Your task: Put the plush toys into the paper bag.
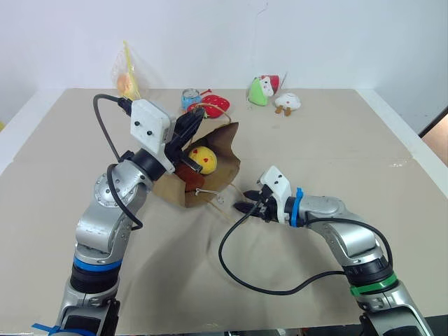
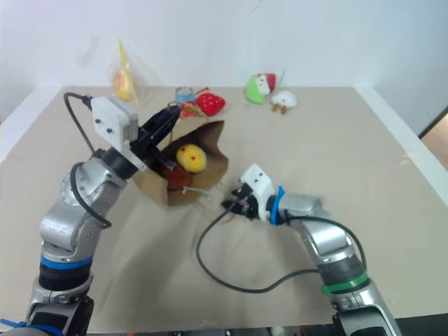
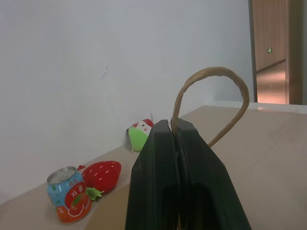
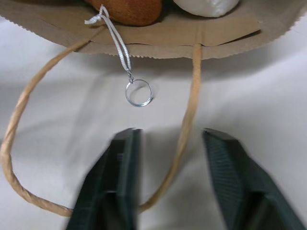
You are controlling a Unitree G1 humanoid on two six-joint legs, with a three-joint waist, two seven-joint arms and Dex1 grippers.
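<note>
R gripper point(image 1: 245, 207) sits low, centre-right of the frame, down by the table point(image 1: 336, 140). Its two fingers are apart, and the bag's bottom handle point(image 4: 29, 91) lies flat on the table w/ one side of the cord running btwn them. L gripper point(image 1: 196, 120), upper left of centre, has its fingers pressed together on the top handle point(image 3: 230, 81) and holds that side of the paper bag point(image 1: 225, 150) up, so the mouth gapes toward the R arm.

Both toys look to be inside already: yellow toy point(image 1: 204, 159) in the middle of the mouth, brown toy point(image 1: 187, 176) just below-left of it. The brown one's ring point(image 4: 139, 92) hangs out over the edge.

Step now, I think: grab the bottom handle. Do it well: squeeze only the cord, not the ring. Then lift slow, up to the other handle, so the bag stands up and nothing rolls out.
</note>
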